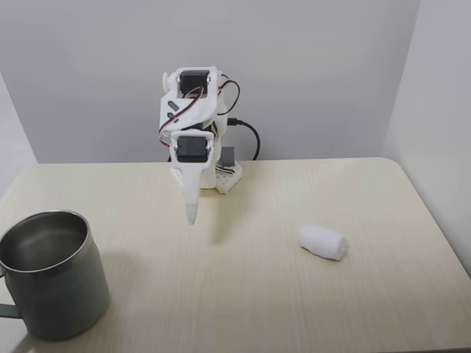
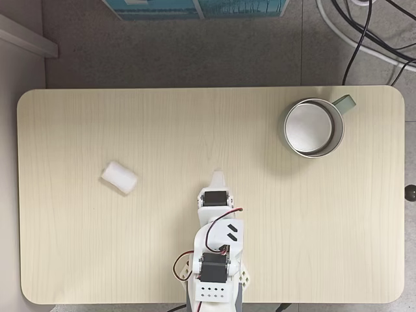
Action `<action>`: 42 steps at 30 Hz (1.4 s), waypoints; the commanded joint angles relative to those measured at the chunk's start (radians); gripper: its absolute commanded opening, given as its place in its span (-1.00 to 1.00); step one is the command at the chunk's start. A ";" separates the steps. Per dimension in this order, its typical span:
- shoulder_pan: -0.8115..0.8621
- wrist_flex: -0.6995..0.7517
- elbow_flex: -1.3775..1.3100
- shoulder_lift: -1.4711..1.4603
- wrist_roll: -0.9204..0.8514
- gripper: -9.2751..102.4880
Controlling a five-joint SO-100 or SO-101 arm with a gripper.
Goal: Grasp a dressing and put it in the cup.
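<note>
Cup point(image 1: 51, 276) nearest, empty, far from dressing point(image 1: 322, 242) lying loose on table point(image 1: 243, 294); roll looks light, soft, squashy, best pinched across its middle; gripper point(image 1: 190, 213) hangs closed, holding nothing, between them.

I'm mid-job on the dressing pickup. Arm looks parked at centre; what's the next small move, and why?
Probably swing the gripper toward the dressing, which in the top-down fixed view lies to its left, and open it on the way. The fingers look closed and hang above bare table, well apart from the roll. The cup stands on the opposite side and can wait.
</note>
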 commanded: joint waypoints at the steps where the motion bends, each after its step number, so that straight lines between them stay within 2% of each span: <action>1: 0.087 -0.044 -0.006 -0.002 0.137 -0.84; 27: 0.055 -0.037 0.002 -0.002 0.124 -0.84; 33: -0.067 0.000 0.123 -0.003 0.170 -0.83; 36: -0.153 0.003 0.196 0.021 0.190 -0.75; 42: -0.313 0.080 0.531 0.337 0.330 -0.55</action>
